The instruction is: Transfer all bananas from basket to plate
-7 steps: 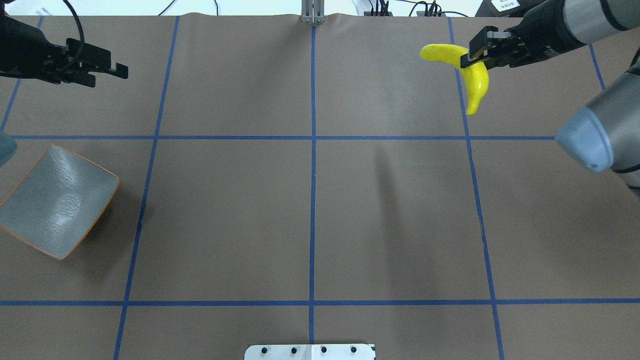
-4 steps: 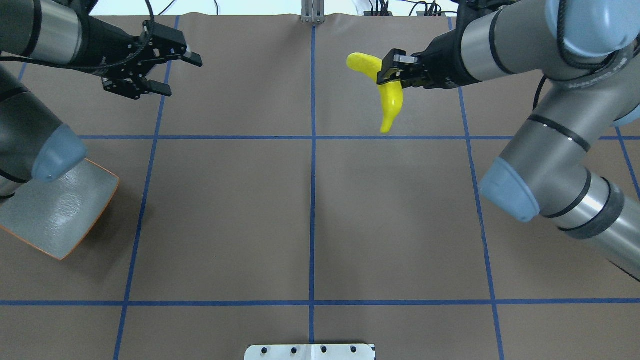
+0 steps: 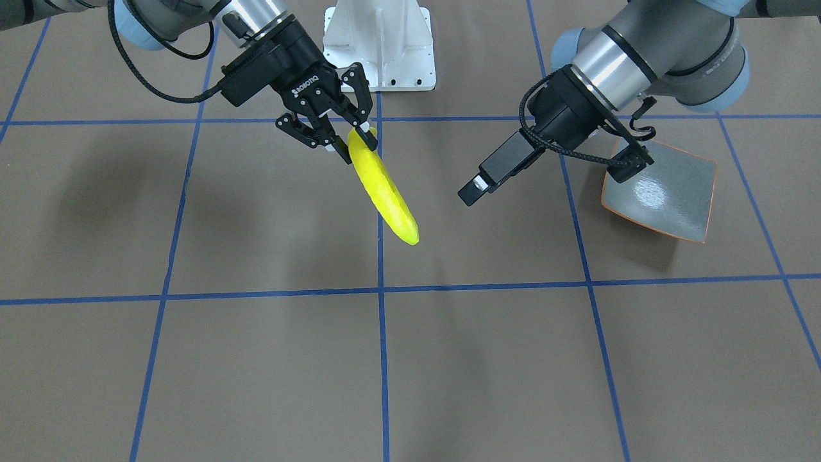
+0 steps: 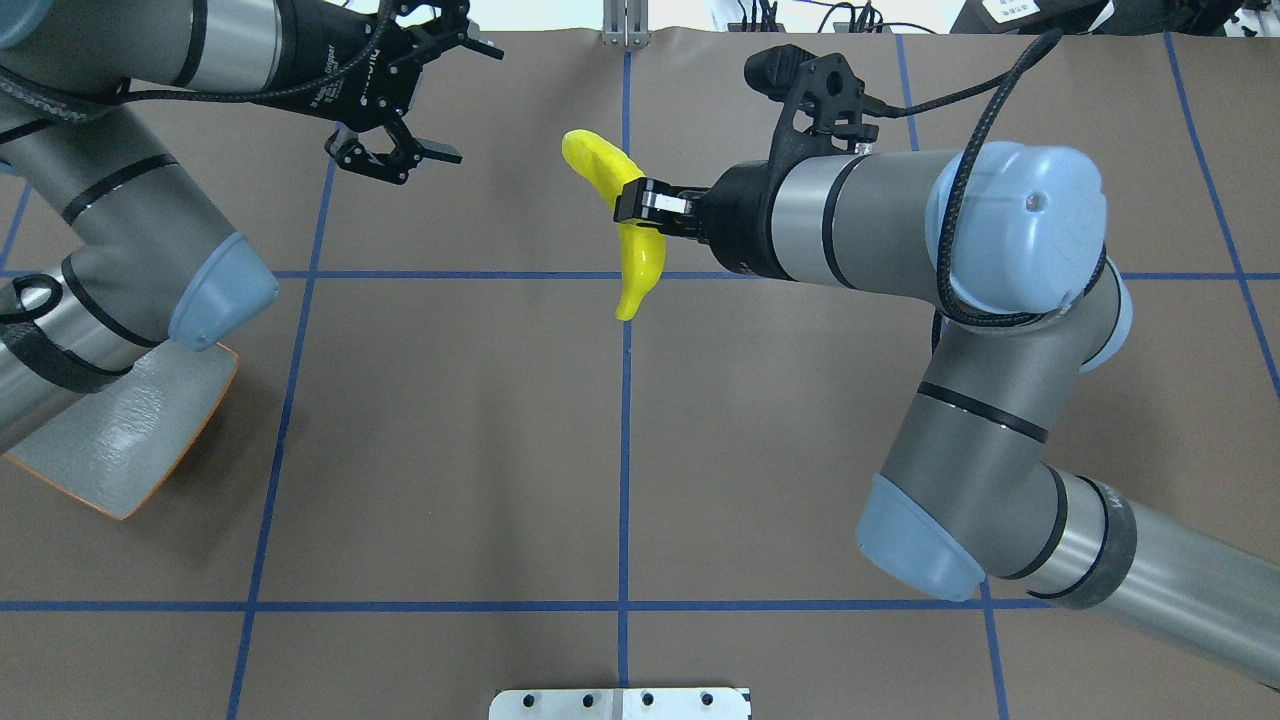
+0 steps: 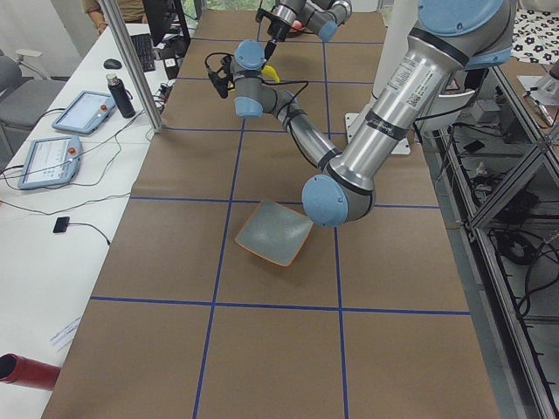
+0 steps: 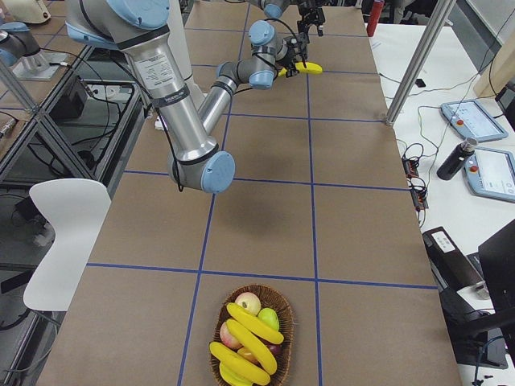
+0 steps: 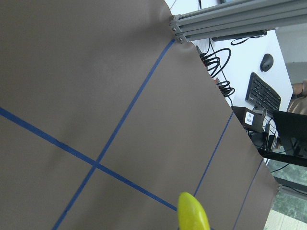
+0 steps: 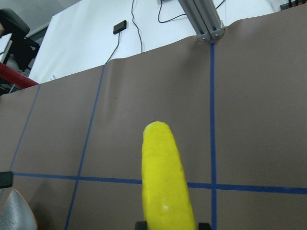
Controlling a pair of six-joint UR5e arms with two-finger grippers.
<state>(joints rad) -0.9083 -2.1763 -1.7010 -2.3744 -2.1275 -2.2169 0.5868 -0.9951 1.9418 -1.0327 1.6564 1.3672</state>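
1. Right gripper [image 4: 632,203] is out over the middle line of the worktop [image 4: 450,450], fingers clamped on a banana [image 4: 638,262] near its middle.
2. The banana's long axis runs roughly level (an end sticks out on each side of the grip), and it looks clear of the worktop.
3. Left gripper [image 4: 470,100] hangs on the banana's left, fingers spread wide and aimed at it, near but apart.
4. Here's the key: one free end is open to the left fingers, so a handover looks likely.
5. The plate [image 4: 110,450] lies well off on the left arm's side, with no banana on it.
6. More bananas [image 6: 249,334] sit in the basket [image 6: 283,299] at the worktop's right end.
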